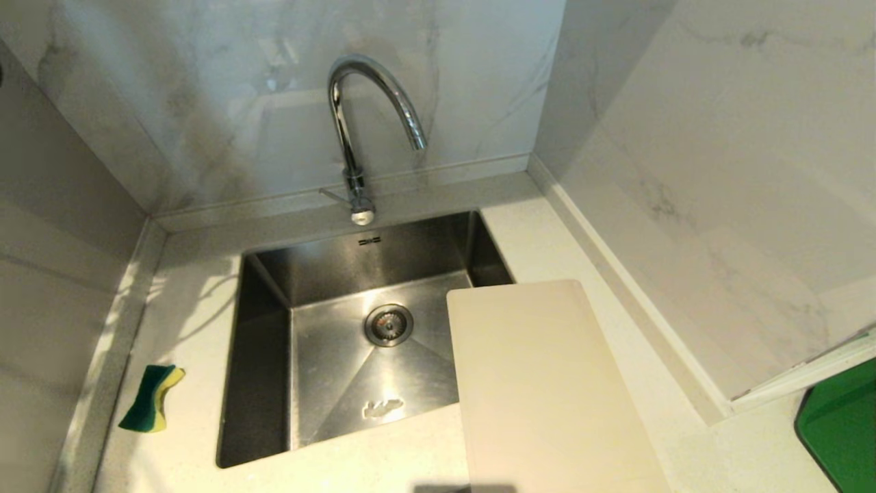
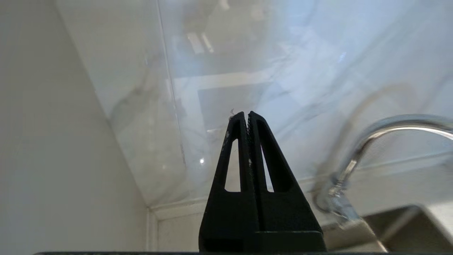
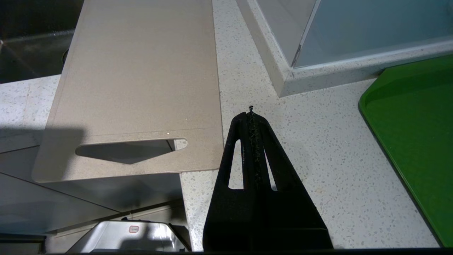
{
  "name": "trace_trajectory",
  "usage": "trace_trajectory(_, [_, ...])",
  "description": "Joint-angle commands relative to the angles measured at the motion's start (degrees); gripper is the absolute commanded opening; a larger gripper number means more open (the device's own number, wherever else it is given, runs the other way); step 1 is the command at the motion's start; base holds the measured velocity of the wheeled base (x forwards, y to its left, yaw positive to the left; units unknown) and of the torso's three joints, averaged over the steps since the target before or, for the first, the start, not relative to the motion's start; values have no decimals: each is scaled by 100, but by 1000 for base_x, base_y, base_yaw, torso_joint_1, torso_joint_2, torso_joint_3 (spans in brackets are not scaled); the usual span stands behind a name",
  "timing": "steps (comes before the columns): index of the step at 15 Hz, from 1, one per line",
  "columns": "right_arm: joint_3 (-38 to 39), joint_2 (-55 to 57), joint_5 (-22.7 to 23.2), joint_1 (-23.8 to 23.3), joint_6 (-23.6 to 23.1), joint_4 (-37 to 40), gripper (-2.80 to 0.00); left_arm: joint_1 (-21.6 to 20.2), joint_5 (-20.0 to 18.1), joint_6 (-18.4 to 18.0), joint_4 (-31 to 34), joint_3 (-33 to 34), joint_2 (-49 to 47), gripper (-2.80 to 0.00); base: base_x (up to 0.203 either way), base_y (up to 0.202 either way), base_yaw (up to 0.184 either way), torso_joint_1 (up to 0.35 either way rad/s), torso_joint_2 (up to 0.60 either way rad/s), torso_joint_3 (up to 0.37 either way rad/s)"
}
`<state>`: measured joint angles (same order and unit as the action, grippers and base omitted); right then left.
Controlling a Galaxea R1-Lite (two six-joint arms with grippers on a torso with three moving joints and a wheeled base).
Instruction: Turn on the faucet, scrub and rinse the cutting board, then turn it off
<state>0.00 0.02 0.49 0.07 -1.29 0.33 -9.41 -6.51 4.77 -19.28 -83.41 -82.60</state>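
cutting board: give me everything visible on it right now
The cutting board is a large, flat, cream-white rectangle, plastic-looking, with rounded corners and a plain surface. A slot handle is cut through near its close end. It lies flat on the speckled counter, right of the sink, with its far left corner overhanging the basin and its near end jutting past the counter edge. No gripper touches it.

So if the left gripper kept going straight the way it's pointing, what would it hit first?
Most likely the marble back wall. The shut left gripper aims at it, with the faucet off to one side; depth is unclear.
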Motion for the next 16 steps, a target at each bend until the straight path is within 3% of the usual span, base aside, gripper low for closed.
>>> trace_trajectory(1, [0, -2, 4, 1, -3, 2, -280, -76, -104, 7, 309, 0, 769, -280, 0, 0, 0, 0, 0, 0])
trace_trajectory(5, [8, -2, -14, 1, -3, 2, -280, -82, -147, 16, 652, 573, 1853, -280, 0, 0, 0, 0, 0, 0])
trace_trajectory(11, [9, -2, -14, 1, -3, 2, -280, -70, -294, 34, 772, 3121, 3669, -280, 0, 0, 0, 0, 0, 0])
trace_trajectory(16, [7, -2, -14, 1, -3, 2, -280, 1, -612, 277, 768, 5105, 4899, -280, 0, 0, 0, 0, 0, 0])
